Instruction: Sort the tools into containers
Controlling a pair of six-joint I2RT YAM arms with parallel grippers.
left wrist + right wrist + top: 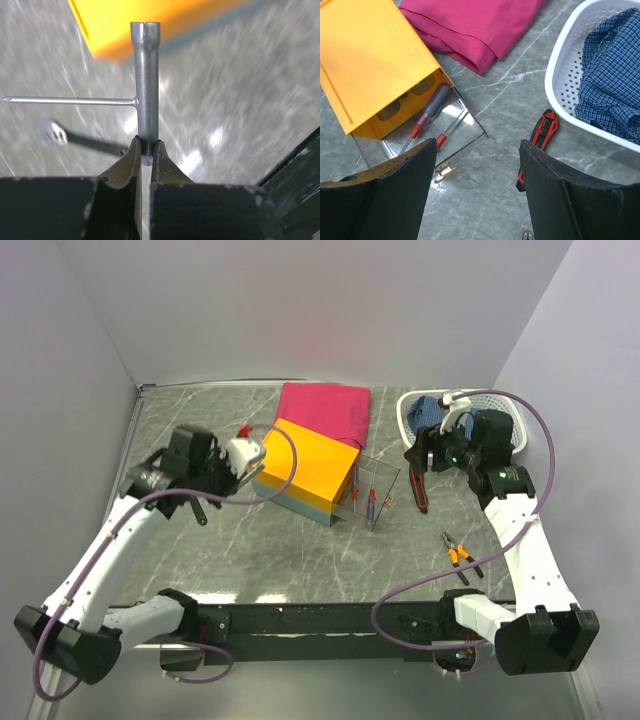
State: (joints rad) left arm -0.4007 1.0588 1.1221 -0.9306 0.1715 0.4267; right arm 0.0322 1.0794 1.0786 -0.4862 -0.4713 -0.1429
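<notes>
The box with the orange-yellow top and pale teal base (305, 468) sits near the middle of the grey marble-look table (250, 560). Its clear plastic side panel (382, 476) lies open at the box's 3 o'clock side. Two red-handled screwdrivers (427, 116) lie side by side on the clear panel. In the right wrist view their long sides slant from 1 o'clock to 7 o'clock, and one reaches under the box's edge.

The white oval plastic basket with little holes (505, 405) is at 2 o'clock. A soft blue checked cloth (612, 80) is in it. A pink folded cloth (325, 408) lies at 12 o'clock, touching the back of the box.

The left gripper (146, 146) is closed tight on a thin grey metal tool (146, 75), up off the table. The tool is a smooth, shiny tube. In the left wrist view it points straight out to 12 o'clock, toward the box. A thin pin sticks out from its side to 9 o'clock. Under it, at 8 o'clock, a dark flat wrench (85, 141) lies on the table, blurry.

The right gripper (477, 160) is wide open and holds nothing. A red-and-black tool (541, 136) lies on the table just beside the basket, long side from about 12 to 6 o'clock. Small orange-handled pliers (458, 555) lie at 4 o'clock in the top view.
</notes>
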